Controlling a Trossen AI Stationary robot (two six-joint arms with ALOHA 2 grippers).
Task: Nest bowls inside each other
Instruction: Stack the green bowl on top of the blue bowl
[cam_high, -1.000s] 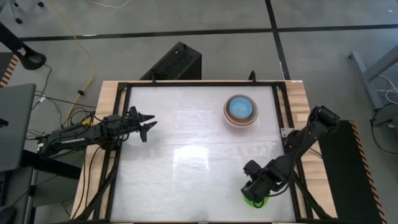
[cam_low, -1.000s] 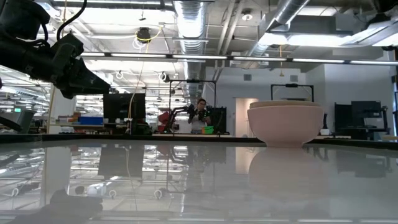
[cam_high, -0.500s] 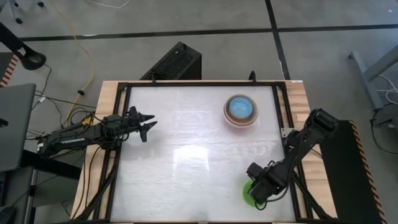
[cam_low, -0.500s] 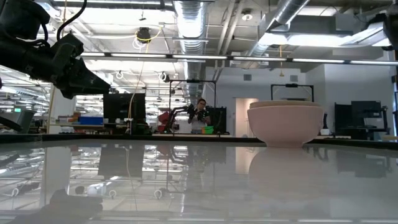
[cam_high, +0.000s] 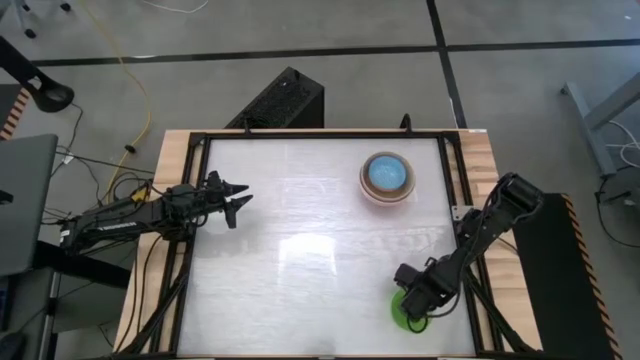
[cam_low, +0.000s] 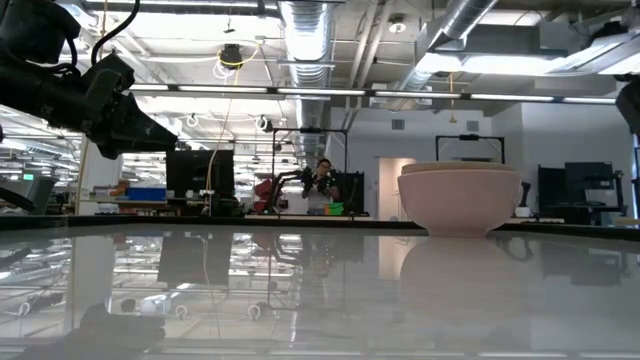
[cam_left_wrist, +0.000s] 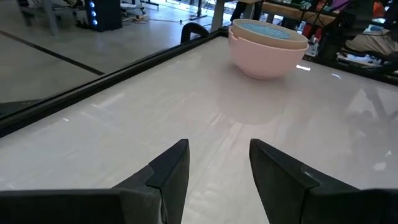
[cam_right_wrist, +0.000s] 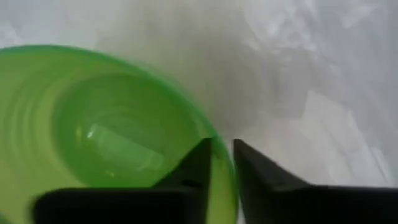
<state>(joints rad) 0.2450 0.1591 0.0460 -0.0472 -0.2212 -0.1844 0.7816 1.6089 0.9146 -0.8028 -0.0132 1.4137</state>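
A small bright green bowl (cam_high: 399, 312) stands upright on the table near its front right corner. My right gripper (cam_high: 414, 306) points straight down over the bowl's right side and is shut on its rim; the right wrist view shows the bowl's hollow (cam_right_wrist: 106, 137). Toward the far right stands a stack of bowls (cam_high: 388, 179): a pink bowl outside, a beige bowl in it, a small blue bowl (cam_left_wrist: 266, 28) on top inside them. My left gripper (cam_high: 238, 198) hovers open at the table's left edge, nothing between its fingers (cam_left_wrist: 217, 168). My right gripper straddles the green bowl's rim (cam_right_wrist: 222, 163), one finger inside the hollow (cam_right_wrist: 198, 167) and one outside (cam_right_wrist: 252, 169). The fingers come from above, pointing down. The bowl sits upright with its base on the table.
A dark frame (cam_high: 300, 134) runs round the glossy white table top (cam_high: 300, 260). Open table lies between the stack and the green bowl. The low view shows the stack (cam_low: 460, 195) and a person far back in the room.
My right gripper has gone down onto the green bowl and rolled a little about its own axis. The bowl stands where it was. The stack and my left arm have kept still.
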